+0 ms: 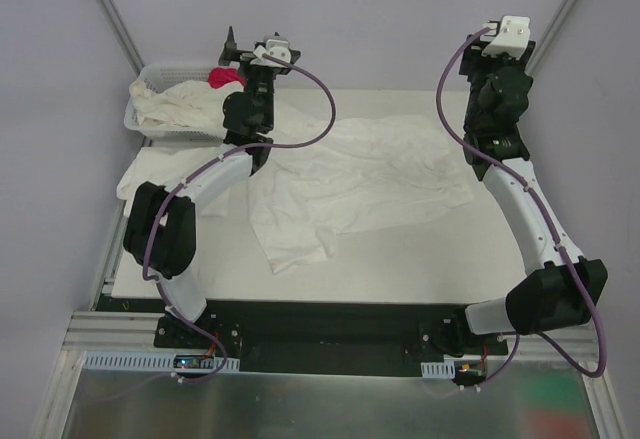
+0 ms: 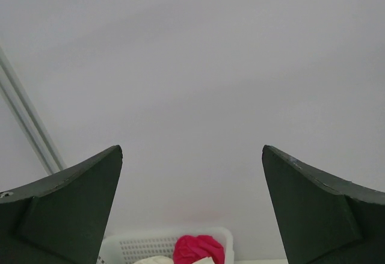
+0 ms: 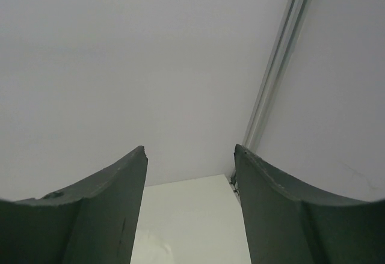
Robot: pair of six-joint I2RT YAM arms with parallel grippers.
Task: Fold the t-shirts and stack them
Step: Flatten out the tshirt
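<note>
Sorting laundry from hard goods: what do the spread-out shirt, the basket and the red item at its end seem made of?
Shirt: soft matte white fabric, likely cotton; it wrinkles and lies limp. Basket: rigid white plastic, by its moulded lattice walls. Red item: probably cloth, bunched in soft folds.

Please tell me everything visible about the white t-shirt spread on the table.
The t-shirt is plain white and looks like thin, soft cloth. It lies unfolded and wrinkled across the middle of the table, with one corner pointing to the near edge. Nothing grips it. The left arm passes above its left edge; whether they touch, I cannot tell.
</note>
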